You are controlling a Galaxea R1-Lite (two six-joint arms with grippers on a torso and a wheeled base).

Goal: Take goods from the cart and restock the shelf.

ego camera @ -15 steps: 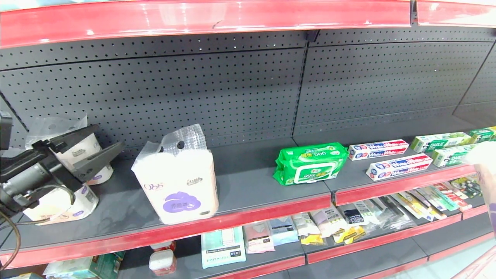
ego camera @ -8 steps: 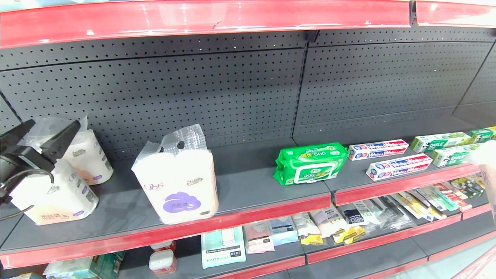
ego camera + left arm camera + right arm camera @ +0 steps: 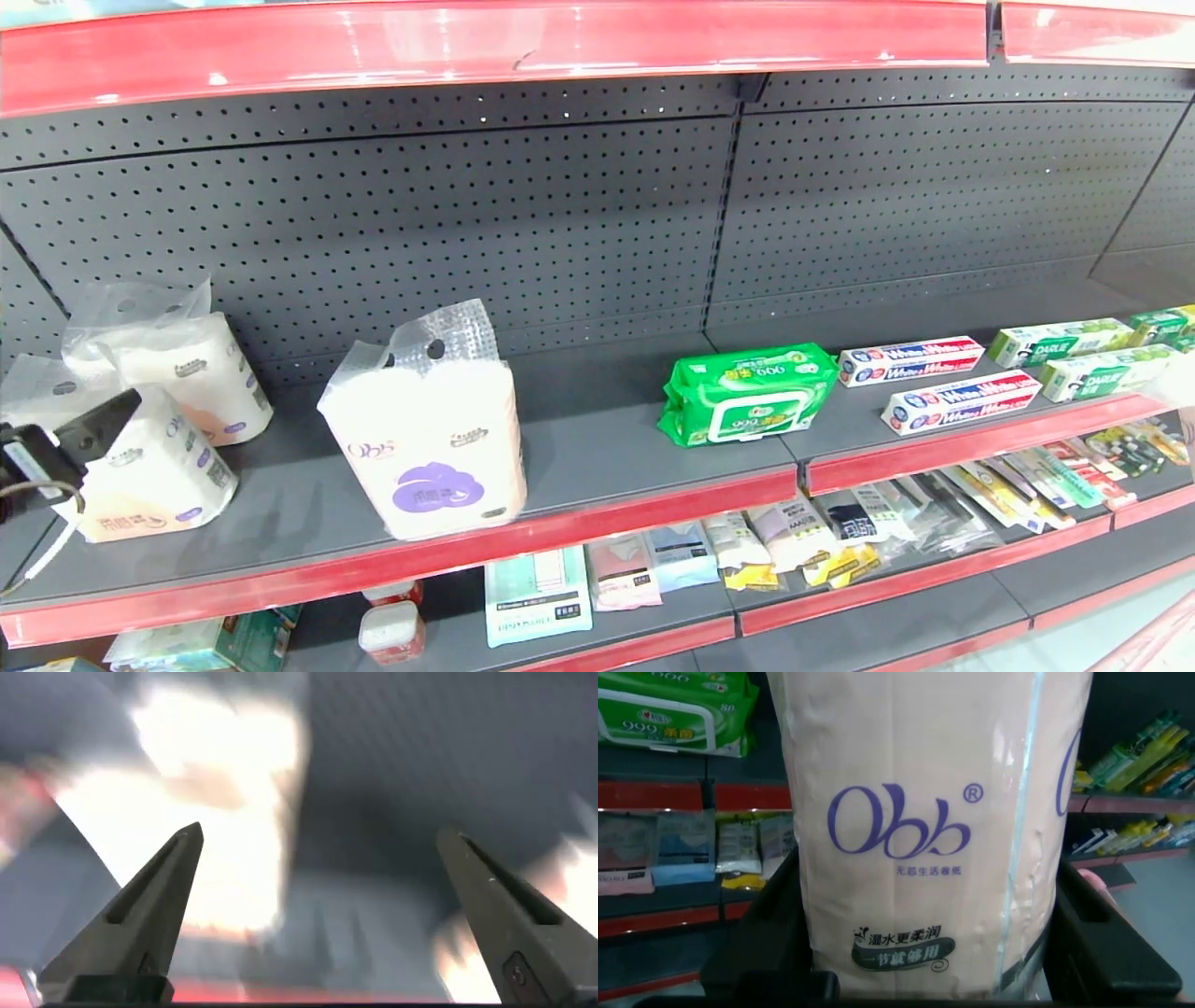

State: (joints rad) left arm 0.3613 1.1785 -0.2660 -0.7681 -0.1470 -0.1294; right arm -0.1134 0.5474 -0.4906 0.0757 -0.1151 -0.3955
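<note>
On the grey shelf, three paper-roll packs stand at the left: one at the back, one in front of it, and a taller one nearer the middle. My left gripper hangs at the far left edge, in front of the front pack. It is open, its fingers wide apart with nothing between them. My right gripper is shut on another pale paper-roll pack, held upright between its black fingers. A sliver of that pack shows at the far right.
A green wipes pack lies mid-shelf, with toothpaste boxes and green boxes to its right. Bare shelf lies between the tall pack and the wipes. A red-edged shelf hangs overhead. The shelf below holds small packets.
My left gripper, open throughout, has drawn back leftward and down from the two packs at the left. The pale pack at the right edge has slid further out of the head view.
</note>
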